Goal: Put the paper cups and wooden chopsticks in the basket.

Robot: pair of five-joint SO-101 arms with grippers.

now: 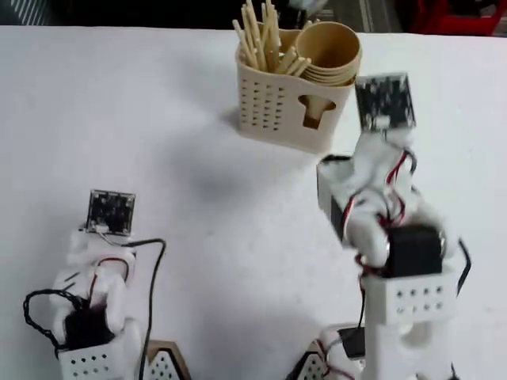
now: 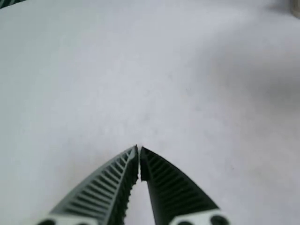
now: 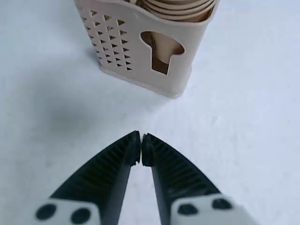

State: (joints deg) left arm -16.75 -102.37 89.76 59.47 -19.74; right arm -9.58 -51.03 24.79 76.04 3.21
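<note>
A cream perforated basket (image 1: 279, 109) stands at the back middle of the white table. It holds a bundle of wooden chopsticks (image 1: 264, 38) and a stack of tan paper cups (image 1: 329, 51). In the right wrist view the basket (image 3: 136, 51) is just ahead of my right gripper (image 3: 140, 140), which is shut with nothing in it; the cup stack (image 3: 180, 10) shows at the basket's top. My left gripper (image 2: 138, 153) is shut and empty over bare table. In the high view the left arm (image 1: 99, 261) sits at the front left and the right arm (image 1: 388, 214) at the front right.
The white table (image 1: 158, 127) spreads wide around the basket. A black cable (image 1: 150, 269) runs beside the left arm's base at the front edge.
</note>
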